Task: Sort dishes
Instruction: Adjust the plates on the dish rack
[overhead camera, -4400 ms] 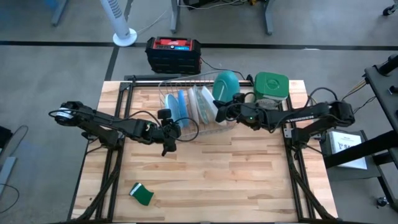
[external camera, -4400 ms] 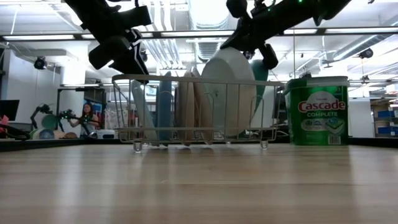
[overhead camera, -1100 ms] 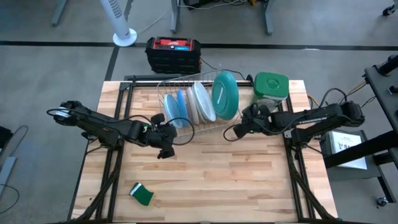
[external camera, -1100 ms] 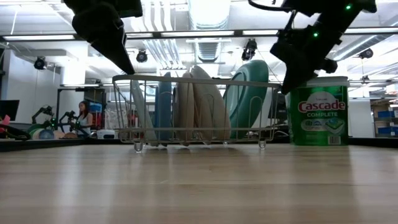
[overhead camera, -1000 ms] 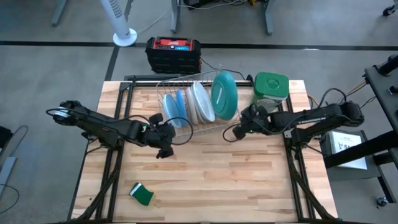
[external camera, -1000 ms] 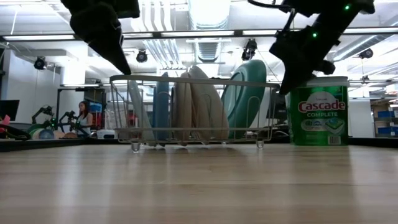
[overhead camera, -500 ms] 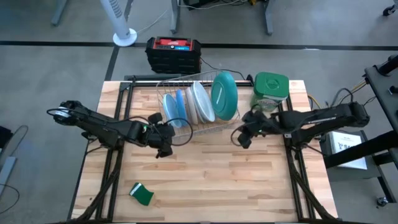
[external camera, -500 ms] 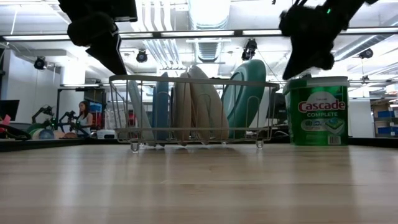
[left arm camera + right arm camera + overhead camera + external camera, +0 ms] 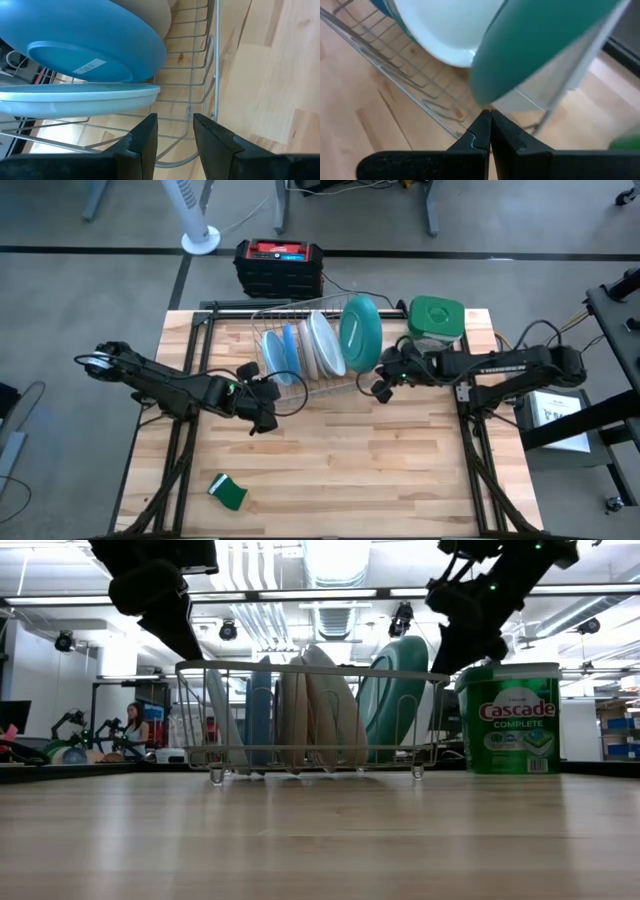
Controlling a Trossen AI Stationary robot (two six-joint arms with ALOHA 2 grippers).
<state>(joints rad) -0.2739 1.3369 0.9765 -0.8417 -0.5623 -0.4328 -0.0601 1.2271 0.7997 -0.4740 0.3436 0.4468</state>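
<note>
Plates stood on edge in a wire rack at the table's far middle: light blue plates on the left, white plates in the middle, a teal-backed plate on the right. The left gripper, fingers slightly parted above the rack's near-left corner, gripped no plate. The right gripper, fingers pressed closed and empty, hovered just beside the teal-backed plate.
</note>
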